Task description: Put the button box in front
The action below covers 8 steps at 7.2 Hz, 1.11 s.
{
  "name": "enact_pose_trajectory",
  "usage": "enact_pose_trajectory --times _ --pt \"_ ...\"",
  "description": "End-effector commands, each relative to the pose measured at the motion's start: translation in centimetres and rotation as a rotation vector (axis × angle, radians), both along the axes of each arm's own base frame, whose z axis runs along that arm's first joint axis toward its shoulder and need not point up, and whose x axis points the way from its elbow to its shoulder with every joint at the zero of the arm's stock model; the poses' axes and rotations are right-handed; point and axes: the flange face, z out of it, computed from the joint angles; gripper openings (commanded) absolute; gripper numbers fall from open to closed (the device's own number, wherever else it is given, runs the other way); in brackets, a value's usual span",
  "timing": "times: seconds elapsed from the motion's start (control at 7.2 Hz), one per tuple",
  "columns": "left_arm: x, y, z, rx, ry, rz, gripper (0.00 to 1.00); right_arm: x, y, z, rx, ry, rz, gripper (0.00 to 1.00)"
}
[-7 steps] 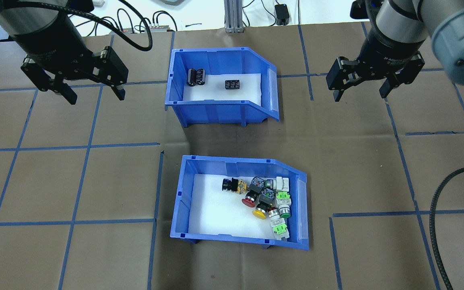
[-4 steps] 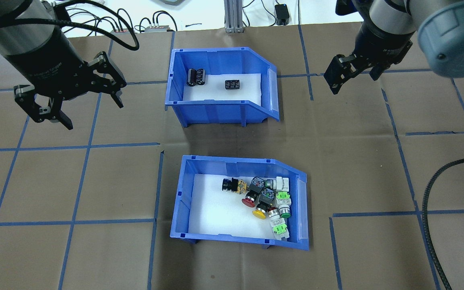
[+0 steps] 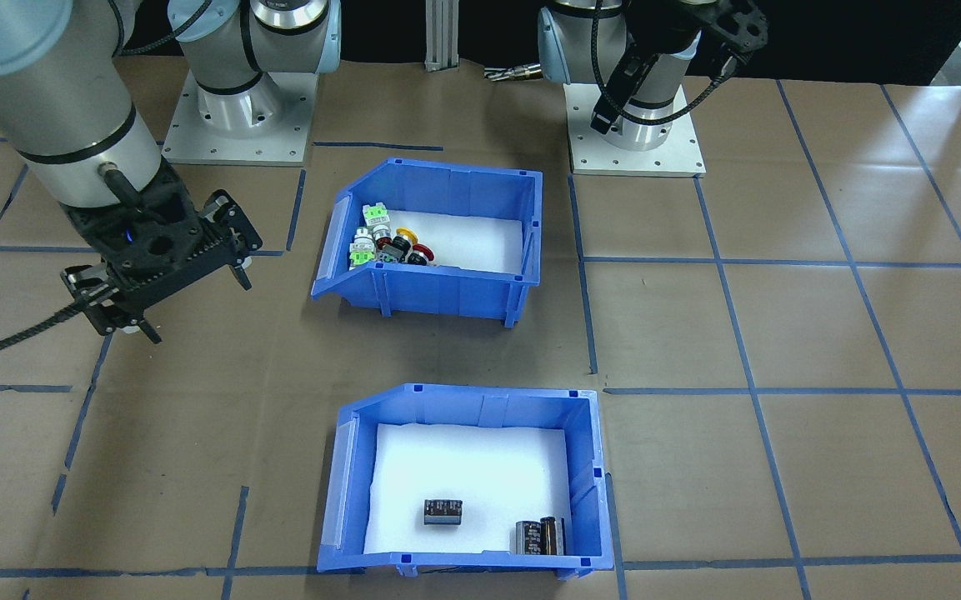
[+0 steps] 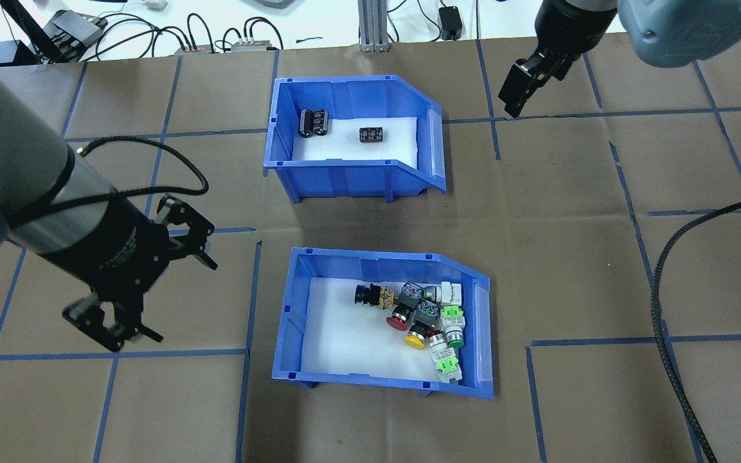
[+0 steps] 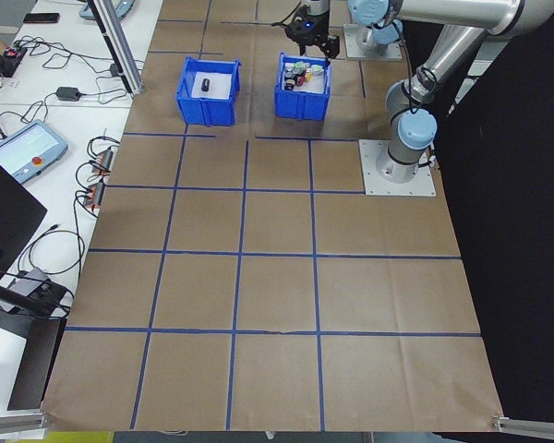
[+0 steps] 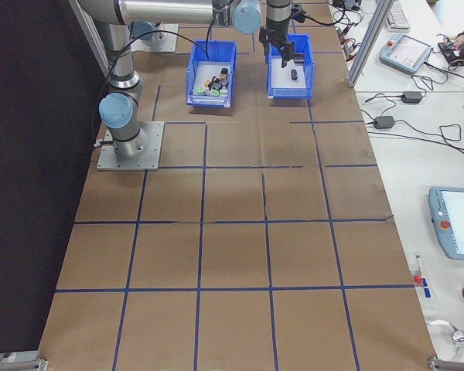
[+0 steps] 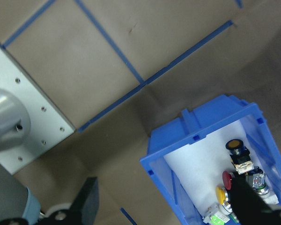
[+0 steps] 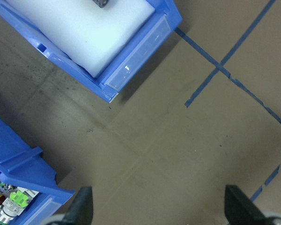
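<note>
The button box point(image 4: 383, 328) is seen in the lower middle of the overhead view, resting on the brown paper-covered table point(image 4: 569, 257). Its white liner point(image 4: 338, 334) carries a cluster of green, yellow, red and black switches point(image 4: 425, 315), gathered toward the bin's right side. A second bin point(image 4: 351, 135) stands directly above it in that view, well apart, with a few black parts point(image 4: 313, 122) on its foam.

The left gripper point(image 4: 151, 283) is found at the lower left of the overhead view, high above the table and well to the left of the button box, not touching it. Its fingers are spread wide and nothing is held between them. In the left wrist view one corner of the box and some switches are seen at the lower right, with one dark fingertip point(image 7: 246, 201) in front of them.

The right gripper point(image 4: 518, 87) is seen at the upper right of the overhead view, near the second bin's open front. In the right wrist view its two fingertips point(image 8: 82, 206) are set far apart over bare paper, with nothing gripped.
</note>
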Motion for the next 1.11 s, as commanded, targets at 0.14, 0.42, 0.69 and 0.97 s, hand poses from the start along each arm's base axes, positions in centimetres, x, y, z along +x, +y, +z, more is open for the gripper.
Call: enact_pose_trajectory --times 0.14,0.42,0.69,0.97 --pt "-3.3 5.1 -4.7 0.063 -0.029 0.227 1.00 9.8 -0.5 -3.6 0.030 0.017 0.416 1.00" --pt "-6.3 6.6 -8.1 0.042 -0.041 0.302 1.00 15.9 -0.6 -7.1 0.007 0.019 0.528 1.00" --pt "-8.9 6.8 -10.4 0.042 -0.054 0.370 1.00 22.1 0.1 -9.7 0.000 0.025 0.600 1.00" --pt "-13.5 6.3 -12.9 0.021 -0.055 0.396 1.00 27.9 1.2 -14.4 0.017 0.033 0.684 1.00"
